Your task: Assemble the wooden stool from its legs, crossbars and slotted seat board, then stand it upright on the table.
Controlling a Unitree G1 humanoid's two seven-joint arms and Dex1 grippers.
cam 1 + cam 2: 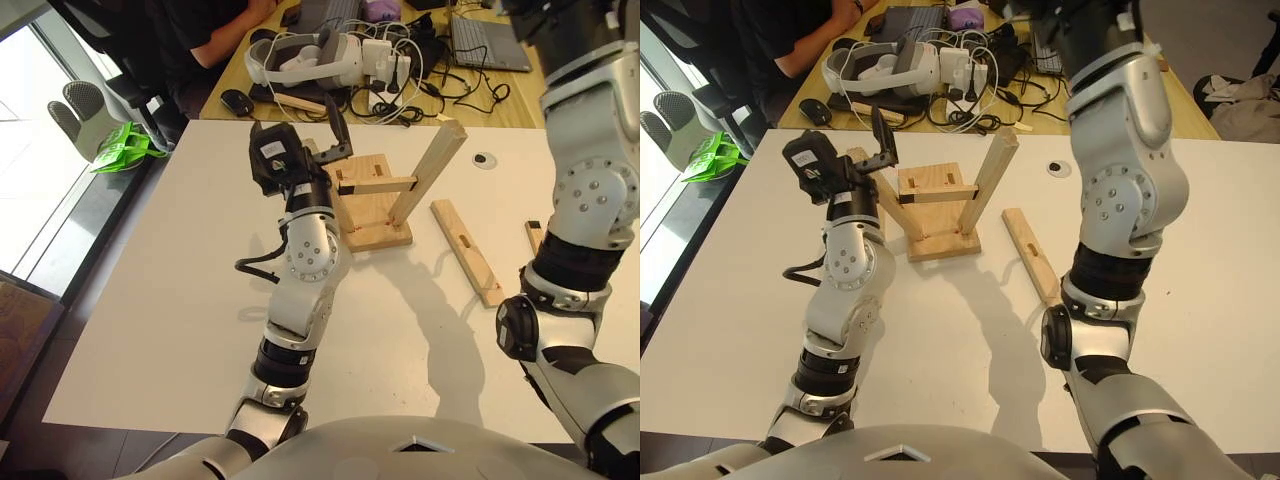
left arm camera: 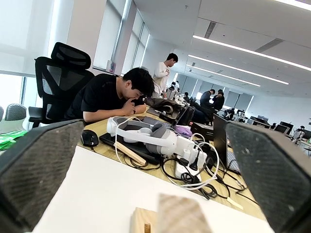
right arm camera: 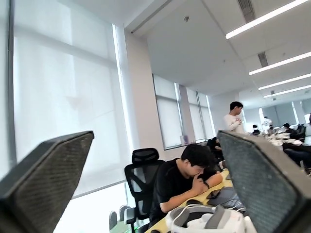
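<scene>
Stool [image 1: 380,186] near far table [image 1: 180,300] edge, plank [image 1: 467,251] beside it

Two legs [image 1: 430,170], one crossbar [image 1: 378,185], one seat board [image 1: 378,236]

The left arm [image 1: 300,260] rises at centre-left of the frame, with the left gripper [image 2: 155,124] spread wide. The right arm [image 1: 1125,180] towers at the right, with the right gripper [image 3: 155,136] likewise parted.

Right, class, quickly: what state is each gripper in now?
Left gripper: open, straddling the end of a stool leg, not clamping it.
Right gripper: open, holding nothing.
</scene>
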